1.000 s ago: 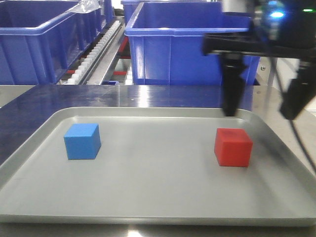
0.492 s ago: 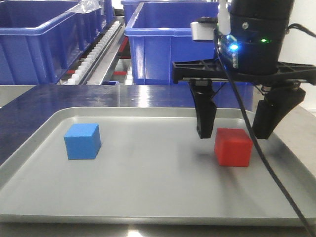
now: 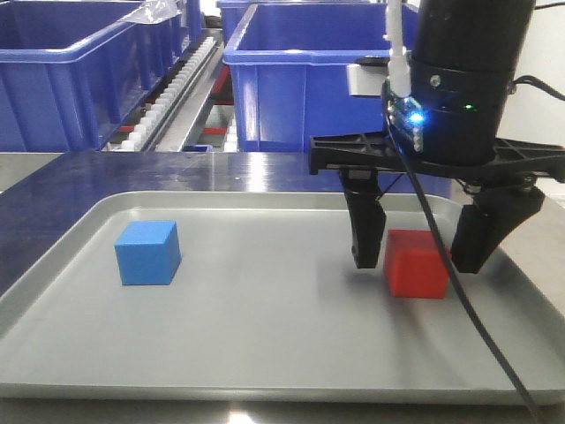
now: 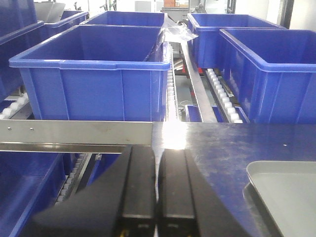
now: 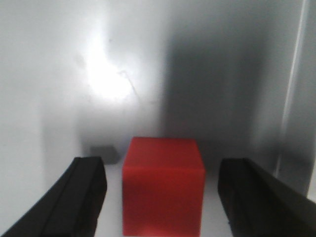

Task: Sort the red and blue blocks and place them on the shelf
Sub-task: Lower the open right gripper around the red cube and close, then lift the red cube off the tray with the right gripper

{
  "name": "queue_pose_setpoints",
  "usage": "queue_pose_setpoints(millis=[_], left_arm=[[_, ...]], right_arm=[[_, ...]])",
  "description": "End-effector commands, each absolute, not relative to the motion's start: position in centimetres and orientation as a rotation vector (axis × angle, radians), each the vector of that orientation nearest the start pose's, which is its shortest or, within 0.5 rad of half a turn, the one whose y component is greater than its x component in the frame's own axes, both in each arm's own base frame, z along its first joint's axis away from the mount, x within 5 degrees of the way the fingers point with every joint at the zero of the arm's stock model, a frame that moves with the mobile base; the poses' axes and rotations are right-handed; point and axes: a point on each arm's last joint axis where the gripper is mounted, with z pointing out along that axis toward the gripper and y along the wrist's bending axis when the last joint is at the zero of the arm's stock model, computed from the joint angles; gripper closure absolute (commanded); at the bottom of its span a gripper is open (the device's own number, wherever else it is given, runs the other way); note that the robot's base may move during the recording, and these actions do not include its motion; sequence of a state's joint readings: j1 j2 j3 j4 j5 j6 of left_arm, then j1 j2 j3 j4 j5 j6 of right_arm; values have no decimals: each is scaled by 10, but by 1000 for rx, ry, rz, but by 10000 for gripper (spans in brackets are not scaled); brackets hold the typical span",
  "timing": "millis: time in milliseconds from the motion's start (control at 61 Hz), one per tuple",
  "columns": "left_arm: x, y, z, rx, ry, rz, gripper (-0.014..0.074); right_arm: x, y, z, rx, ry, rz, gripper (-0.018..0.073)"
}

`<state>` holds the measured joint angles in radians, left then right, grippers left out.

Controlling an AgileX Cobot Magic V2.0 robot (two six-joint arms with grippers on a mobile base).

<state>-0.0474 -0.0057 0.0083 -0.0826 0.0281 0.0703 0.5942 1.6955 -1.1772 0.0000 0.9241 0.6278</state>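
Right pincer (image 3: pixel 416 263) lowered astride matte red cube (image 5: pixel 163 185).

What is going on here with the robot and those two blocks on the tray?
The robot's right hand is open and straddles the red block on the grey tray, one finger on each side with gaps showing, so nothing is gripped yet. The blue block sits alone at the tray's left. The left hand is shut and empty, off the tray, facing the blue bins on the shelf.
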Motion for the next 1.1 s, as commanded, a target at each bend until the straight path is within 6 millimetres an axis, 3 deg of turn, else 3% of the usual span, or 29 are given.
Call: queue_pose_setpoints(millis=[0,492,590,803,869,1082], left_arm=[[56,-3,208,24,1445,-51,475],[56,-3,208,24,1445,-51,475],[56,-3,208,24,1445,-51,475],[56,-3,208,24,1445,-51,475],[56,-3,208,24,1445,-51,475],[56,-3,208,24,1445,-51,475]], right_arm=[[275,183,244,34,2879,219,-23],[274,182,244,32,2891,208,-3],[273,183,244,26,2896,205,91],[270,184,243,19,2912,191,528],[270,183,245,19,2910,193,480],[263,178,271,6,2816,253,482]])
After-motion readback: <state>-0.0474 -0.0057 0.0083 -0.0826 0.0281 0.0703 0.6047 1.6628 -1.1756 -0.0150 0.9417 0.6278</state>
